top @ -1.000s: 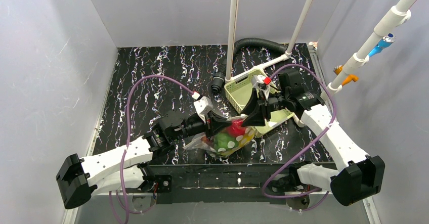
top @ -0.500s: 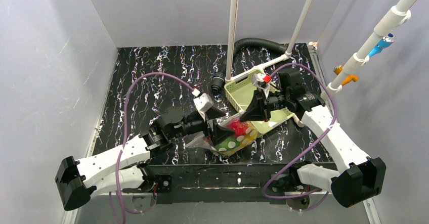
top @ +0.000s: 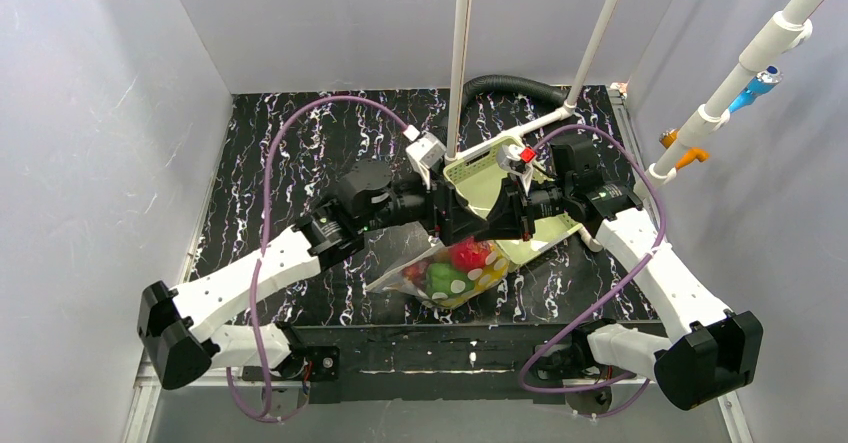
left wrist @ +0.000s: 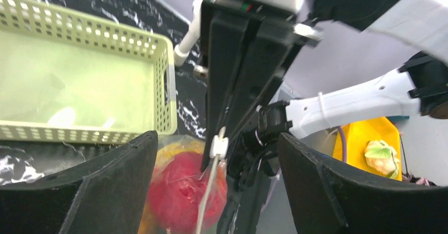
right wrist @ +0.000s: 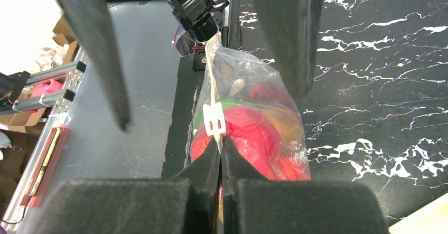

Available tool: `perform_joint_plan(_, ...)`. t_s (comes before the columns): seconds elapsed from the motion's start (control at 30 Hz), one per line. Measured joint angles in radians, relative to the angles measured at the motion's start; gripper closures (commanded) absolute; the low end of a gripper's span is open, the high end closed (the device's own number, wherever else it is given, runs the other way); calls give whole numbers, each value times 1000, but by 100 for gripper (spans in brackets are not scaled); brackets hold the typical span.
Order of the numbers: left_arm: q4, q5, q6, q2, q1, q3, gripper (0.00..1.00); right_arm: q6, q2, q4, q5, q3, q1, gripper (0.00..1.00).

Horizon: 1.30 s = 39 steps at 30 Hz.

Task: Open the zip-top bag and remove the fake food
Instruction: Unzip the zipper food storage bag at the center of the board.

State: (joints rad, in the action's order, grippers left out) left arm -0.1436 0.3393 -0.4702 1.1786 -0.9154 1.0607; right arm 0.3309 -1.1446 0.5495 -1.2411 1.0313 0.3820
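The bag (top: pixel 447 275) sits near the front edge of the table (top: pixel 290 153), between the two arms and just in front of the basket (top: pixel 462 175). From above, its long axis runs left to right on a slight tilt. The left corner lies low on the table and the right end climbs toward the grippers. The zip edge is on top, and in the right wrist view it runs straight away from the camera, with the white slider (right wrist: pixel 214 119) standing on it.

It's clear, crinkled plastic, with white dots showing from above, and it's bulging. A red fruit (right wrist: pixel 248 133) fills the middle, a green piece (right wrist: pixel 232 104) sits behind it, and there's a yellow-orange glow alongside that's too blurred to name.

On the left, the left gripper (left wrist: pixel 216 139) has its jaws spread wide, one finger (left wrist: pixel 105 192) on each side of the slider, and I can't see either touching the plastic. On the right, the right gripper (right wrist: pixel 222 152) has its jaws pressed tight together, pinching the zip edge right next to the slider.

Not everything shows. From above, the two grippers sit close together and cover part of the zip edge. The left wrist view cuts off the lower part of the bag, and the right gripper's fingers block much of the middle. I can't tell whether the right end rests on the table or hangs from the pinch.
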Motion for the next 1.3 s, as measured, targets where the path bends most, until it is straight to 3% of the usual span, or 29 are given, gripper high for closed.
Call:
perform_joint_plan(0.23, 76, 36, -4, 76, 0, 10, 53, -3, 0, 0, 1, 0, 0, 99)
perform_joint_plan(0.47, 74, 64, 2, 78, 0, 29, 61, -3, 0, 0, 1, 0, 0, 99)
perform_joint_plan(0.7, 62, 98, 6, 78, 0, 29, 100, -3, 0, 0, 1, 0, 0, 99)
perform_joint_plan(1.3, 170, 118, 119, 5, 21, 24, 100, -3, 26, -7, -42, 0, -16, 99)
